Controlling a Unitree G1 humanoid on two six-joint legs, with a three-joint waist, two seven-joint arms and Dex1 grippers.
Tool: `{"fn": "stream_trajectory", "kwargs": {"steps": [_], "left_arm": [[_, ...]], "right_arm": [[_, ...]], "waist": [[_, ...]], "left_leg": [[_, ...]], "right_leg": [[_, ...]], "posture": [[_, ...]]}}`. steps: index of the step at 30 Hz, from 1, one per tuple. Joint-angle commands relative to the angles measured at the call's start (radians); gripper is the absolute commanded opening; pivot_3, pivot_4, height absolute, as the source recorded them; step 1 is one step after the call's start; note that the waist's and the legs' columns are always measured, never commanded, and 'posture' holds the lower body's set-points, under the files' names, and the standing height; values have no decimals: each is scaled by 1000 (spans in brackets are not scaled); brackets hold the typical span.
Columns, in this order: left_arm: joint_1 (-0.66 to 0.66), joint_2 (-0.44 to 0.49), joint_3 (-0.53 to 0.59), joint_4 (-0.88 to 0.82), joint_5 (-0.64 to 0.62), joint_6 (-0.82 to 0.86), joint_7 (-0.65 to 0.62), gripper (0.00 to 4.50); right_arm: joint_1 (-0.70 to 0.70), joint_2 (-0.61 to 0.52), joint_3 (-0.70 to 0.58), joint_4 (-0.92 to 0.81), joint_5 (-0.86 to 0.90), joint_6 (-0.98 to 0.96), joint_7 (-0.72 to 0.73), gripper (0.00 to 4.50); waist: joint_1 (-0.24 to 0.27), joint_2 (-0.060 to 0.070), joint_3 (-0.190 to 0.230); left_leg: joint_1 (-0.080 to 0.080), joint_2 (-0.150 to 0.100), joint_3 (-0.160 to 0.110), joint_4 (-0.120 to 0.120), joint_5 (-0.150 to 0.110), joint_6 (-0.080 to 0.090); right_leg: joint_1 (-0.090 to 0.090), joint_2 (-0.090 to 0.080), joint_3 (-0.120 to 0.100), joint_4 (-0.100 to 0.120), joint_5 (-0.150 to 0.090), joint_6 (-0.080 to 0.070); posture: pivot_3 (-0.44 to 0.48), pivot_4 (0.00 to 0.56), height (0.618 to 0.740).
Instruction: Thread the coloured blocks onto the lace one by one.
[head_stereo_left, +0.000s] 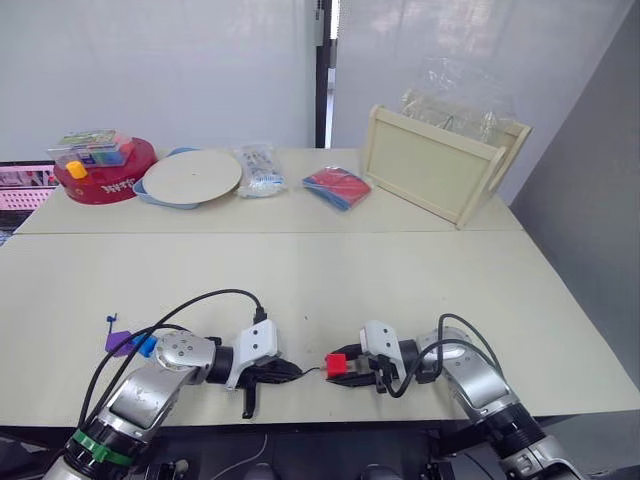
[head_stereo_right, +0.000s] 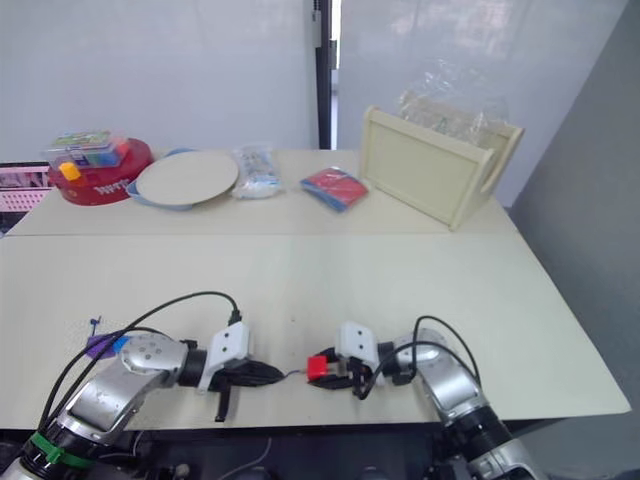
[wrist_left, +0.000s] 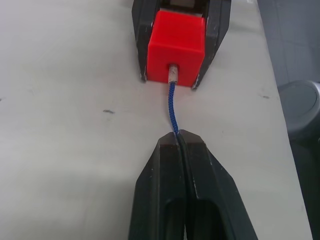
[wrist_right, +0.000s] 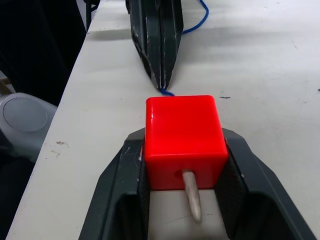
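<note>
A red block (wrist_right: 182, 135) sits between the fingers of my right gripper (head_stereo_left: 342, 367), which is shut on it near the table's front edge. The dark-blue lace (wrist_left: 172, 107) runs from my left gripper (wrist_left: 179, 137), shut on the cord, straight into the block's hole. Its pale stiff tip (wrist_right: 191, 192) sticks out of the block's far side. The two grippers face each other, a short gap apart. A purple block (head_stereo_left: 120, 343) and a blue block (head_stereo_left: 146, 346) lie on the table beside my left arm, with the lace's knotted end (head_stereo_left: 110, 320) by them.
At the back of the table stand a red round tin (head_stereo_left: 105, 178) with a plastic box on top, a pale round plate (head_stereo_left: 190, 177), a small clear bag (head_stereo_left: 258, 170), a red-and-blue packet (head_stereo_left: 337, 187) and a tilted wooden tray (head_stereo_left: 440, 165).
</note>
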Motion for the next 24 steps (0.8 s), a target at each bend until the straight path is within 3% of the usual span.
{"fn": "stream_trajectory", "kwargs": {"steps": [1,7,15,20,22,24], "left_arm": [[-24,-48,-42,13,1,17,14,34],[-84,-119,-69,45,27,8,45,34],[-77,-93,-19,-4,-2,41,43,34],[-70,-53,19,-70,-59,109,21,1472],[-66,-30,28,-88,-75,130,13,2089],[-65,-14,33,-98,-78,136,12,2794]], "right_arm": [[35,-3,61,23,-45,28,-3,1189],[30,0,66,27,-47,26,-2,1189],[22,-1,70,18,-40,36,10,1189],[23,-7,57,-10,-30,67,0,1189],[24,-14,49,-33,-22,90,-3,2198],[30,-26,41,-73,-8,127,0,2828]], "waist": [[0,0,0],[0,0,0],[1,0,-1],[-1,0,0],[-2,0,0],[-3,0,0]], "left_leg": [[0,0,0,0,0,0],[0,0,0,0,0,0],[0,0,0,1,0,0],[-1,0,0,0,0,0],[-1,0,0,0,0,0],[-1,0,0,0,0,0]], "right_leg": [[0,0,0,0,0,0],[0,0,0,0,0,0],[0,0,0,0,0,0],[-1,0,0,0,0,0],[-1,0,0,0,0,0],[-1,0,0,-1,0,0]], "posture": [[0,150,740],[0,150,740],[0,150,740],[0,150,740],[0,150,740],[0,150,740]]}}
